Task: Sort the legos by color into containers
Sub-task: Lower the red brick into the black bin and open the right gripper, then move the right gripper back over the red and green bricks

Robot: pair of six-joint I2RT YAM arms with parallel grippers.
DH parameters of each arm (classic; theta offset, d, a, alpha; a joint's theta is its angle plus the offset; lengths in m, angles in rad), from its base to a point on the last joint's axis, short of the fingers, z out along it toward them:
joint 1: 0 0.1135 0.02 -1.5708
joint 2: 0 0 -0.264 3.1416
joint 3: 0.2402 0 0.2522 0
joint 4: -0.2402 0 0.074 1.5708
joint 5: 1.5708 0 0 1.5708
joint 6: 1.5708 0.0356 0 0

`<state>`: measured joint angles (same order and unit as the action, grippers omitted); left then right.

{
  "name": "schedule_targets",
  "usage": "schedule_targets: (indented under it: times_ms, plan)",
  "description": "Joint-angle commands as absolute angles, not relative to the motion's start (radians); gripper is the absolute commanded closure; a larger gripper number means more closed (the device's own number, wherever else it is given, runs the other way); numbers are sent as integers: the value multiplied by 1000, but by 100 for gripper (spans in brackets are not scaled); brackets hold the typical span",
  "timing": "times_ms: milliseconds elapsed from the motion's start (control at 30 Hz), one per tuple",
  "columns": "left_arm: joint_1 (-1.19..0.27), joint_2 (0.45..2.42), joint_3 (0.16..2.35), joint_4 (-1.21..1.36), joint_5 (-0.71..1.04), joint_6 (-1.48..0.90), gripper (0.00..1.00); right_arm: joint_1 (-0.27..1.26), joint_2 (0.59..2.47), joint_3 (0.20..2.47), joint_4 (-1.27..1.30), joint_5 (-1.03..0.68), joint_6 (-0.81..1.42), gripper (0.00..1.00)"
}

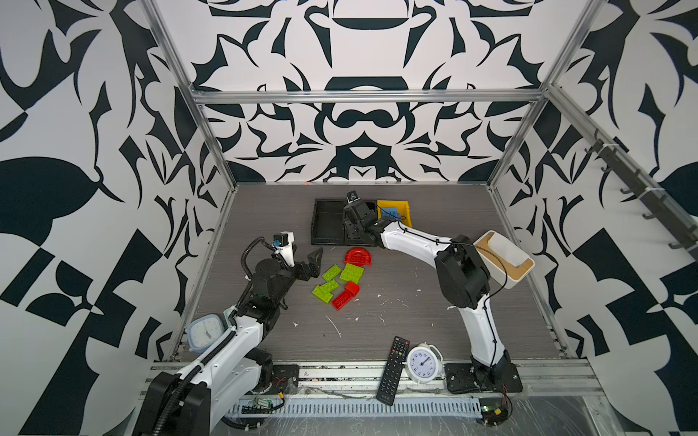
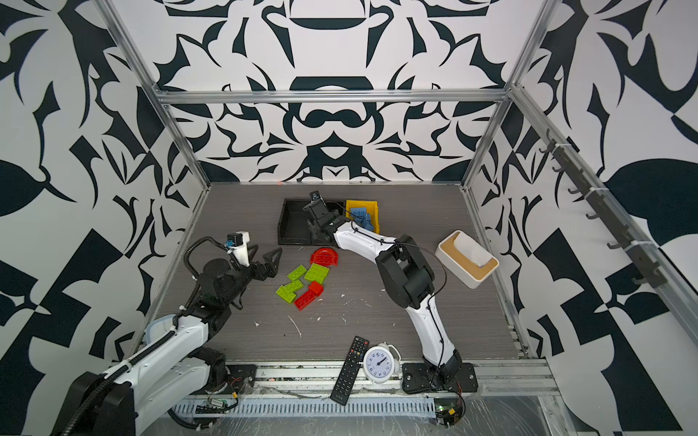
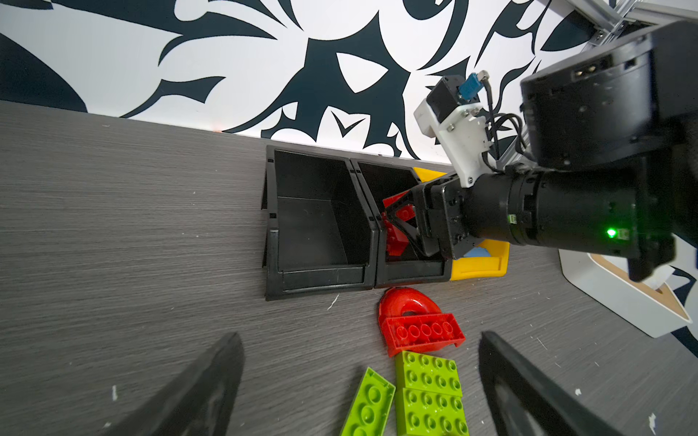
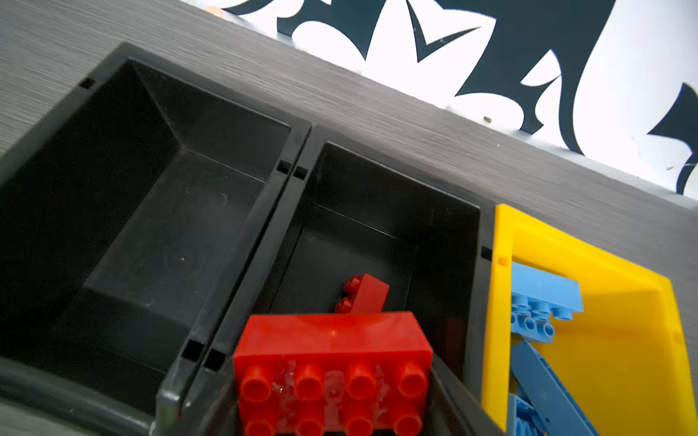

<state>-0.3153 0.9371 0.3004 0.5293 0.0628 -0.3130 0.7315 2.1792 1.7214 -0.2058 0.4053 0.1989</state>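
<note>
My right gripper [image 4: 332, 392] is shut on a red brick [image 4: 332, 351] and holds it over the right one of two joined black trays [image 4: 377, 211]. A small red brick [image 4: 368, 296] lies in that tray. The left tray [image 4: 151, 226] holds nothing. Blue bricks [image 1: 391, 215] fill the yellow bin [image 1: 404, 205]. My left gripper [image 1: 311, 266] hangs open above the table just left of the loose pile. That pile has a red half-round piece [image 1: 357, 256], several lime green bricks [image 1: 352, 272] and two red bricks [image 1: 345, 296].
A white box with a wooden rim [image 1: 504, 258] stands at the right edge. A black remote [image 1: 393, 370] and a white alarm clock [image 1: 423, 362] lie at the front. A pale blue square clock [image 1: 204, 332] sits by the left arm's base. White scraps dot the table.
</note>
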Motion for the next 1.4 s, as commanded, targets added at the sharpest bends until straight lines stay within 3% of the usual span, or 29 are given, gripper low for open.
schedule_targets:
  times_ms: [0,200,267,767,1367]
  plan:
    - [-314,922,298,522,52,-304,1,729,2163,1751,-183,419,219,28]
    - [-315,924,298,523,53,-306,1,729,2130,1728,-194,385,218,14]
    - [-314,927,299,524,54,-306,1,730,2113,1715,-205,361,213,13]
    - [-315,922,297,526,61,-316,1,836,1775,1349,-298,-1,218,39]
    - [-314,985,319,548,123,-340,1,895,1739,1223,-389,-89,262,41]
